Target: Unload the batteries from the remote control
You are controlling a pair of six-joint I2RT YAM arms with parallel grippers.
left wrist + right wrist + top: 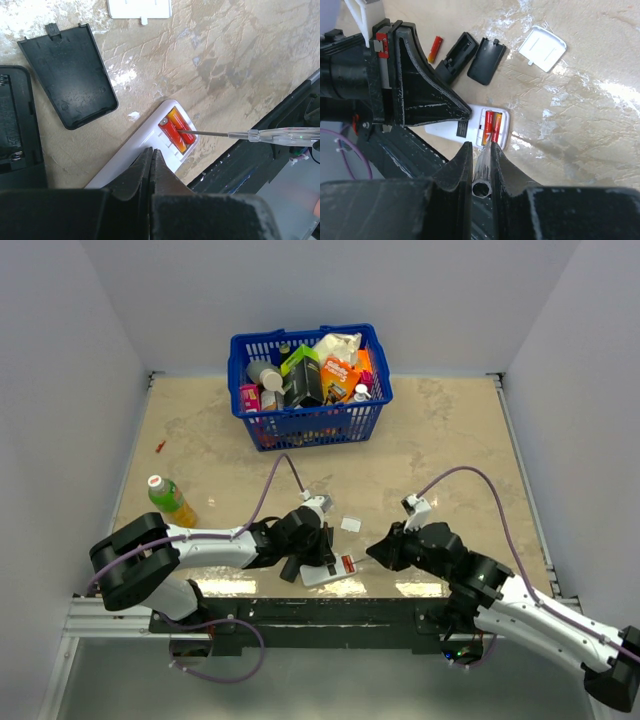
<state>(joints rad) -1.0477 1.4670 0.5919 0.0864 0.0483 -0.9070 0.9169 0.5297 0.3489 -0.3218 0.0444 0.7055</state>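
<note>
From the top camera I place the white remote (322,575) at about 6 o'clock on the table (450,460), close to the near edge and between my two arms. The batteries (348,563) show as a red speck at its 3 o'clock end. The left gripper (312,554) comes over the remote from 10 o'clock and the right gripper (378,552) faces it from 3 o'clock, but the fingers are too small to read here. The left wrist camera fills that in: my left fingers are pressed together with nothing between them, their tips over the remote's body. Two red cells lie side by side in the open bay at 1 o'clock from those tips. A thin screwdriver (260,134) reaches in from 3 o'clock, its tip at the cells. A black cover (70,75) lies at 10 o'clock, a black remote (12,125) at 9 and a white cover (140,7) at 12. Only the right wrist camera shows my right fingers clamped narrowly on the screwdriver's handle. It also shows one loose battery (436,47) on the table at 11 o'clock, beside the black remote. I judge this to be the prying step on the white remote. The next move calls for levering the tip under a cell's end while the left arm pins the body, or the remote may skid.
</note>
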